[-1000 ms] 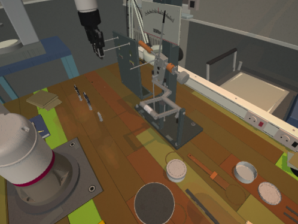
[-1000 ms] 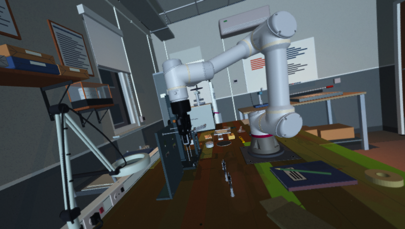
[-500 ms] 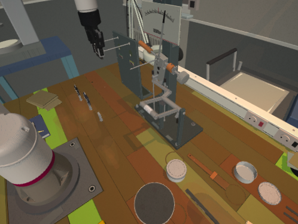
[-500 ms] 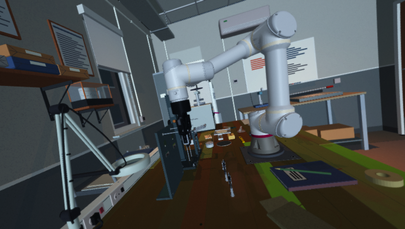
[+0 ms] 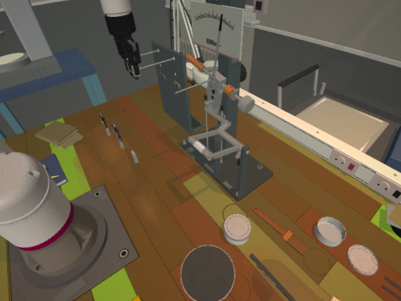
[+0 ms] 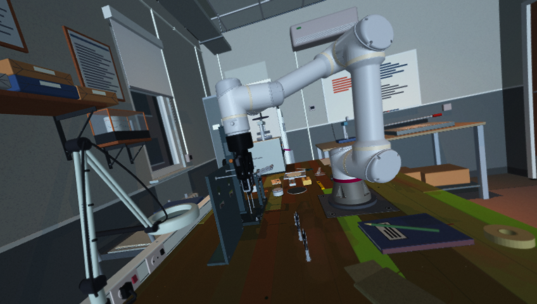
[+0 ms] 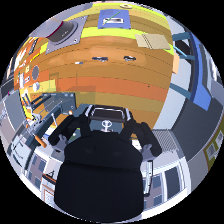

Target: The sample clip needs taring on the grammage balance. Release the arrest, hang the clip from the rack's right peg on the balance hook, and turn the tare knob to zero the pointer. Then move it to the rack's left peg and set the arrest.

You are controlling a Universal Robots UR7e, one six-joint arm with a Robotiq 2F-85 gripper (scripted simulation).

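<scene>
My gripper (image 5: 134, 71) hangs at the outer ends of the rack's pegs, high above the table, and I have it closed around the sample clip (image 7: 106, 114), a flat dark piece with a pale rim and a small metal loop. The grey rack plate (image 5: 174, 86) stands upright left of the grammage balance (image 5: 219, 100), with two thin pegs (image 5: 157, 58) sticking out toward me. The balance has a white dial with a dark pointer (image 5: 219, 34) near mid-scale, an orange-handled lever (image 5: 196, 62) behind, and a grey knob (image 5: 246, 104) on its right side.
The rack plate and its pegs stand right beside the gripper. Three small clips (image 5: 116, 135) lie on the wooden table below. The arm's base (image 5: 36, 201) fills the near left. Round dishes (image 5: 237, 228) and a dark disc (image 5: 207, 273) lie in front of the balance.
</scene>
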